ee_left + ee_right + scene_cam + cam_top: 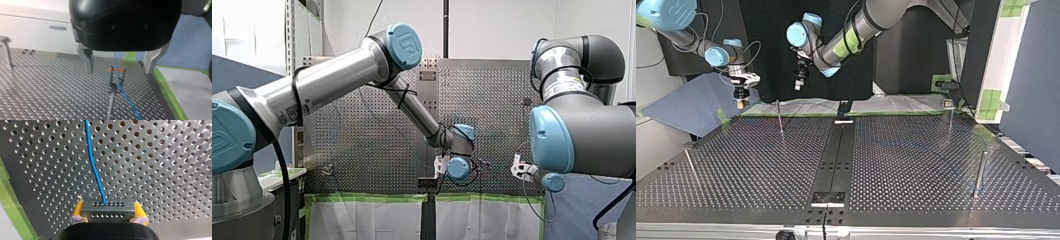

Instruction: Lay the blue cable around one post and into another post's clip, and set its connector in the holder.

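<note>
- My right gripper (107, 206), yellow pads: clamped on both ends of the dark grey rectangular connector (107, 210) with rows of holes. It is held above the perforated metal table (162, 170), near the edge lined with green tape (10, 202).
- Thin blue cable (93, 165): leaves the connector's middle and runs away over the table.
- My left gripper (119, 71), black with metal fingers: fingers spread wide, holding nothing. It hovers over a thin grey post (111, 95) with an orange-marked forked clip, near the taped edge.
- The cable passes just beside that clip. I cannot tell whether it is seated.
</note>
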Controlling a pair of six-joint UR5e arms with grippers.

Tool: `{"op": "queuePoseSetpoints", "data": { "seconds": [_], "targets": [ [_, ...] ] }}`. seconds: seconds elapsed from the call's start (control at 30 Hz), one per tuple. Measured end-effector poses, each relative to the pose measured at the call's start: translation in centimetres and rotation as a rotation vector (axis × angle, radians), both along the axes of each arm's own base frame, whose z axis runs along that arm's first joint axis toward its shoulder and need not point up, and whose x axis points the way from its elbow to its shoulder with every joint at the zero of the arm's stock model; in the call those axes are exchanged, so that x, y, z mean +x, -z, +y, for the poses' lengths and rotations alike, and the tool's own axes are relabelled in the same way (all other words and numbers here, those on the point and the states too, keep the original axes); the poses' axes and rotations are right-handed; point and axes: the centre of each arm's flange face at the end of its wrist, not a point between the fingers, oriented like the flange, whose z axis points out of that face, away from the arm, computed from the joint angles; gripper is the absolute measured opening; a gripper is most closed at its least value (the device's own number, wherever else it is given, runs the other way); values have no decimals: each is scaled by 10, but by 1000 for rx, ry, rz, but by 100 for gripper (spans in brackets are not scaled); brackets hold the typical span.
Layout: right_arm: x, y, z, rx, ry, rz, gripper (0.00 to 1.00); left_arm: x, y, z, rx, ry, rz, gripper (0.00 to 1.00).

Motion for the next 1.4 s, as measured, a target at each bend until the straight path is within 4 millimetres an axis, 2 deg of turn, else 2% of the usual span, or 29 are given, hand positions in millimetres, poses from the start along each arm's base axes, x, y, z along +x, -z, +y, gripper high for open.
{"op": "queuePoseSetpoints", "data": {
  "seconds": [0.33, 0.57, 0.93, 1.4],
  "targets": [
    [2, 0, 0, 1, -3, 0, 0, -19, -42, 0, -157, 73, -24, 100],
    [3, 0, 1, 4, -5, -5, 0, -17, -67, 13, -228, 55, -51, 100],
    [4, 1, 1, 9, -6, -14, 0, 7, -94, 66, -202, -26, -39, 100],
    [4, 1, 2, 11, -5, -18, 0, 44, -135, 121, -364, -24, -82, 100]
  ]
}}
